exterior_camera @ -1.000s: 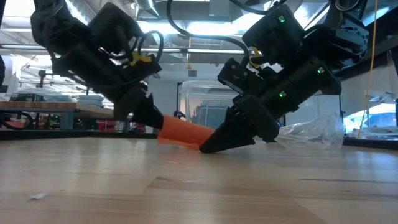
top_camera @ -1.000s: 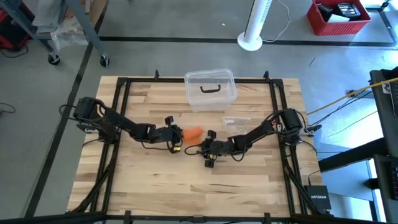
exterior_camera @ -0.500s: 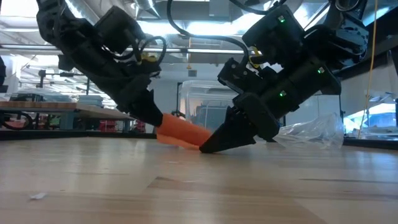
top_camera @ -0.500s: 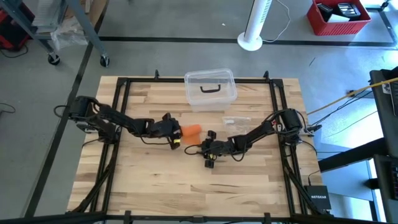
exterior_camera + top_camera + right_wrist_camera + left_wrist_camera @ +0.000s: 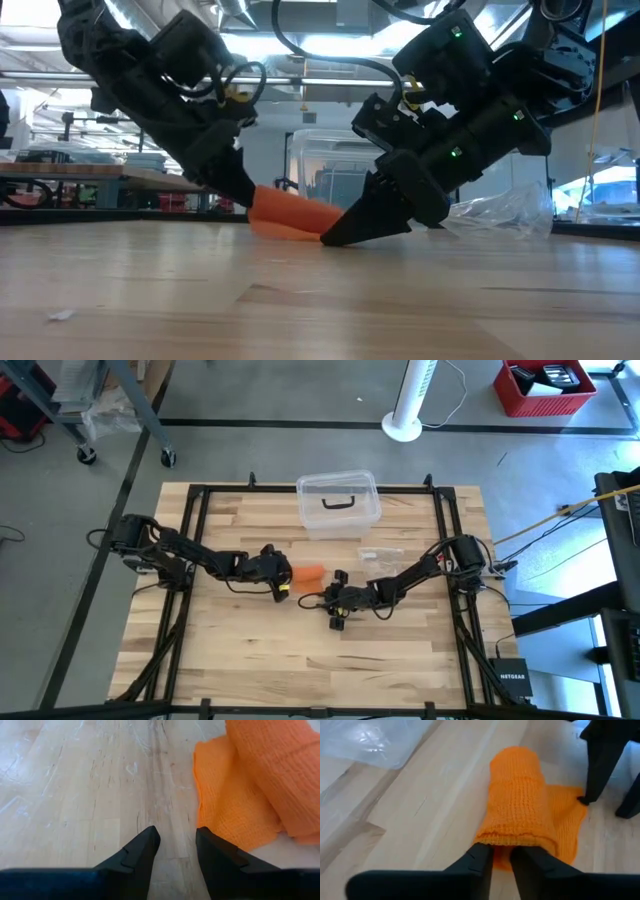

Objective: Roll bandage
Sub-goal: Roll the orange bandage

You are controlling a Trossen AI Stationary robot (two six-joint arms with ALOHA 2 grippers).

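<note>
Currently: rolling step, near its end by the look of it.

Left gripper (image 5: pixel 501 854): fingers nearly together, pinching the near end of the bright orange knitted fabric bandage (image 5: pixel 517 800).

Bandage: mostly a soft cylinder lying near the middle of the table (image 5: pixel 250 660), a short flat tail still spread beside it.

Right gripper (image 5: pixel 177 845): fingers apart, holding nothing, tips low on the wood just beside the loose tail.

Next move, as a judgement: turn the roll over the tail, keeping the layers from slackening.

Surface: pale butcher-block wooden table, black frame rails. Clear plastic box with black handle (image 5: pixel 338 503) at the far edge; crumpled clear plastic wrapper (image 5: pixel 380 554) near it.

Room: grey floor, white pedestal column (image 5: pixel 410 400), red crate (image 5: pixel 545 387).
</note>
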